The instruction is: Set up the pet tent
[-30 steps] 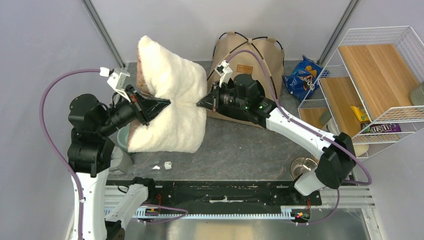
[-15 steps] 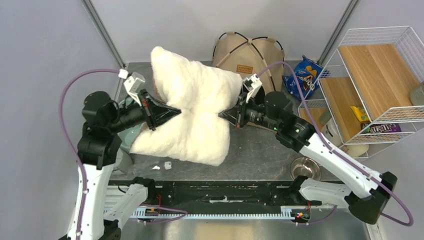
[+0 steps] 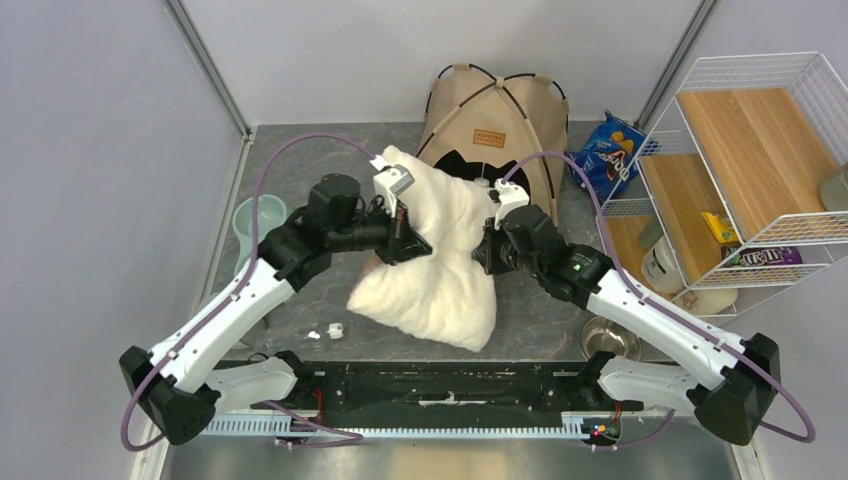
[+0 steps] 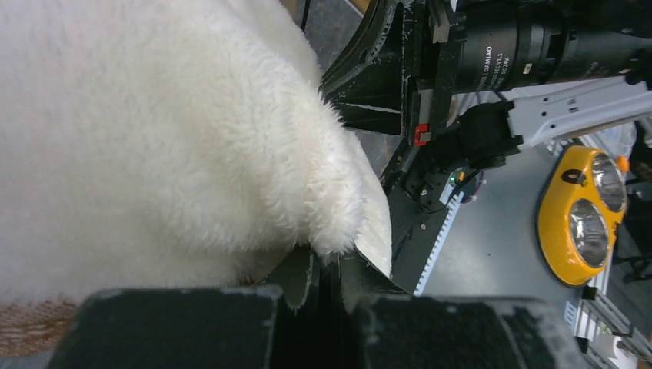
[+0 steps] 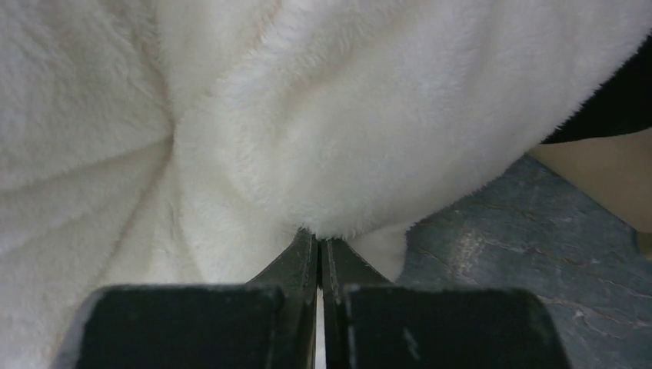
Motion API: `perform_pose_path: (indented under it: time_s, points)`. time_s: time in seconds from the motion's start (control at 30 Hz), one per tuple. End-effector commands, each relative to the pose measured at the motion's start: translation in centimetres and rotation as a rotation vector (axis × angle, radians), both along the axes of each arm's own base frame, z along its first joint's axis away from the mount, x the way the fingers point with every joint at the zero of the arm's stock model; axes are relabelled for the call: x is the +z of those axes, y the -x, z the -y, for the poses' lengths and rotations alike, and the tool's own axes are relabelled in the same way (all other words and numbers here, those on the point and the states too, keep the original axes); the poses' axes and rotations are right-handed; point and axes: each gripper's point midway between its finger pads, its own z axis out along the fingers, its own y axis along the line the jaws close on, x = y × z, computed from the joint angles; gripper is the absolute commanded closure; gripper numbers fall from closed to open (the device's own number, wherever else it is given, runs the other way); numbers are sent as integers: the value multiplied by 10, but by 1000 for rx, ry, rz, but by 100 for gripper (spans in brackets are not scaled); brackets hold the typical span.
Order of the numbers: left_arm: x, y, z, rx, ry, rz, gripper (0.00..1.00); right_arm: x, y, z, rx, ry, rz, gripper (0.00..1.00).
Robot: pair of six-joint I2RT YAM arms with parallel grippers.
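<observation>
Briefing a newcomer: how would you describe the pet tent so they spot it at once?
On the table, look to the far edge. The pet tent stands behind the fluffy white pillow: the only tan dome with black crossing poles.

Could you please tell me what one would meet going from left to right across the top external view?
Mint green bowl → left gripper → white pillow → right gripper → blue snack bag → wire rack. The pet tent, behind the pillow, overlaps it and is left out.
</observation>
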Motion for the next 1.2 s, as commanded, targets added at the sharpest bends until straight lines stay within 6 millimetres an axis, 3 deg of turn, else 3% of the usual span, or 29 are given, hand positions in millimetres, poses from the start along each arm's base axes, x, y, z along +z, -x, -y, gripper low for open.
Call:
perform_pose_path:
  time_s: [0.0, 0.27, 0.63, 0.77, 1.0, 1.07, 1.17]
  points:
    - [22, -14, 30, 9, 14, 125, 98, 31, -32, -3, -78, 3, 106, 100]
    - [0, -15, 75, -41, -43, 111, 98, 13, -72, 20, -180, 21, 62, 100]
    - [-23, -60, 104, 80, -78, 129, 98, -10, -99, 33, -269, 17, 40, 99]
    - [-32, -69, 106, 92, -105, 144, 98, -12, -99, 34, -283, 29, 20, 85]
    - [-47, -75, 101, 100, -170, 174, 98, 2, -83, 45, -304, 22, -6, 37]
    - [-51, -77, 98, 105, -189, 183, 98, 11, -78, 47, -302, 9, 2, 29]
    - [-55, -78, 94, 110, -211, 192, 98, 24, -71, 52, -308, -8, 9, 27]
